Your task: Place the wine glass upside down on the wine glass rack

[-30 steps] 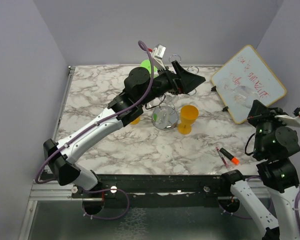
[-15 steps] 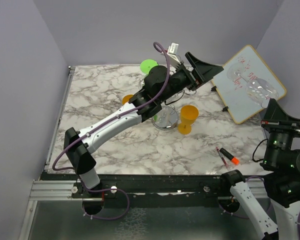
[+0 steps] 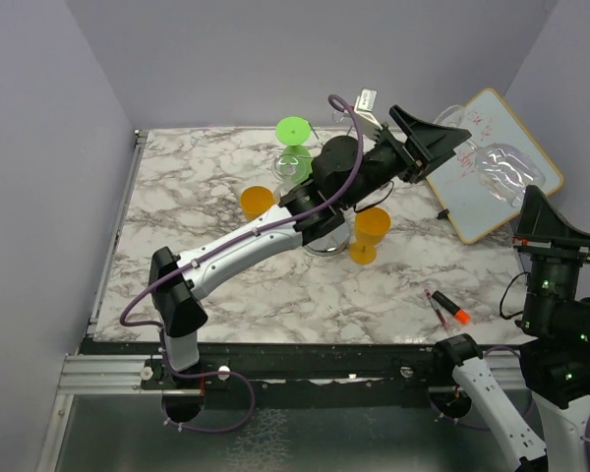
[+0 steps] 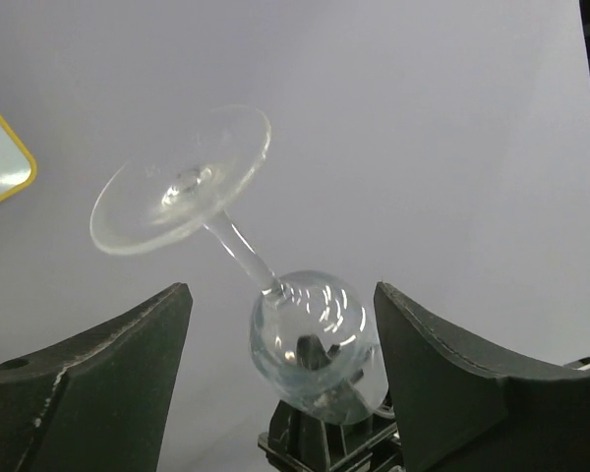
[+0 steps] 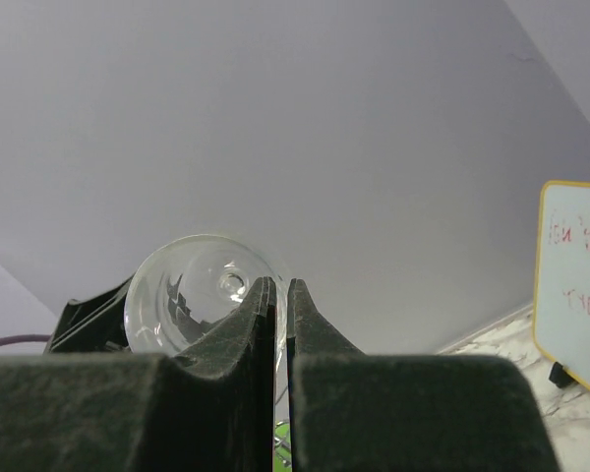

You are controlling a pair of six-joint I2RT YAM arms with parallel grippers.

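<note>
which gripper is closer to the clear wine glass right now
Right. The right gripper is shut on the wine glass at its bowl, holding it in the air. The left gripper faces the glass with open jaws and touches nothing.

The only writing I can find is a few lines of red marker handwriting on the whiteboard [image 3: 477,205] at the table's far right, too loosely scrawled in both the top and right wrist views for me to read.
</note>
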